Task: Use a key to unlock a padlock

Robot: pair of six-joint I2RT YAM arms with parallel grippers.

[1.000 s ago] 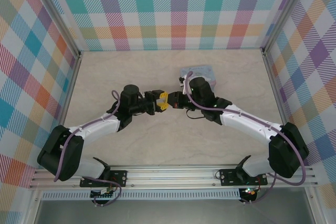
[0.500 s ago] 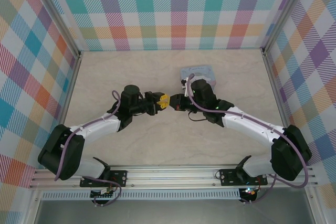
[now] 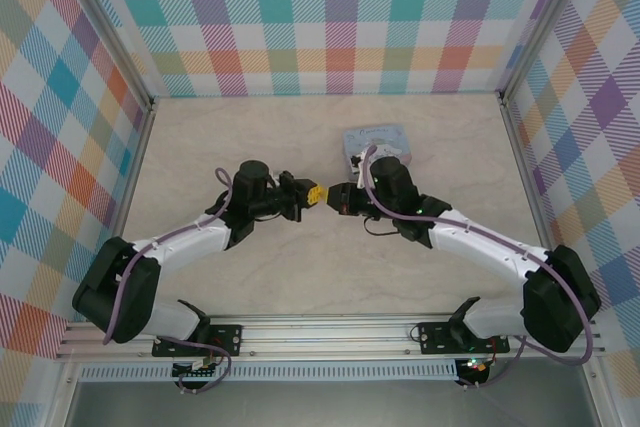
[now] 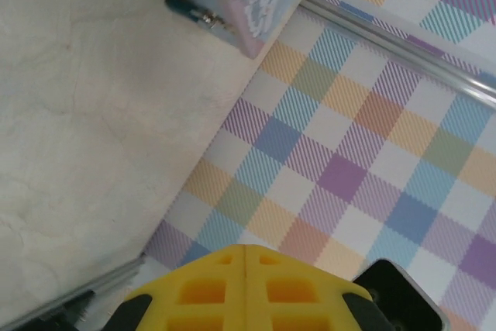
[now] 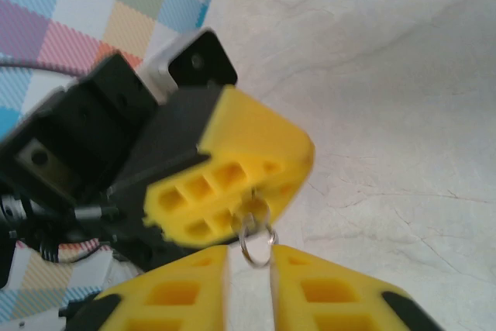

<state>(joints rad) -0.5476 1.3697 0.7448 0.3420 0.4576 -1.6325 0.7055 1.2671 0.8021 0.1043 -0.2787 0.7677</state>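
The pastel blue cartoon-print tin box (image 3: 375,137) is being taken as the landmark on the pale marbled table (image 3: 230,137). The tiny padlock (image 4: 188,7), blue-bodied with a thin silvery shackle, is being seen touching the tin's lower edge, apparently hooked to it, so the lock is being steadied by the tin rather than by a hand. Just beside the tin, on its side nearer the arm bases, the left gripper (image 3: 314,192) and the right gripper (image 3: 334,197) are being held tip to tip above the table. The left gripper's blocky yellow plastic fingers, hollowed with square pockets, are being pressed flat together. A very small thin metal key (image 5: 254,208) is judged to be pinched in their seam, mostly hidden, with its silvery wire ring (image 5: 256,239) dangling out. The right gripper's fingers are being held parted, with the ring at the mouth of the narrow gap between them and nothing being gripped. This is being read as a hand-over: the ring is being offered outward so a better-angled hold can be taken before the key is carried to the padlock at the tin
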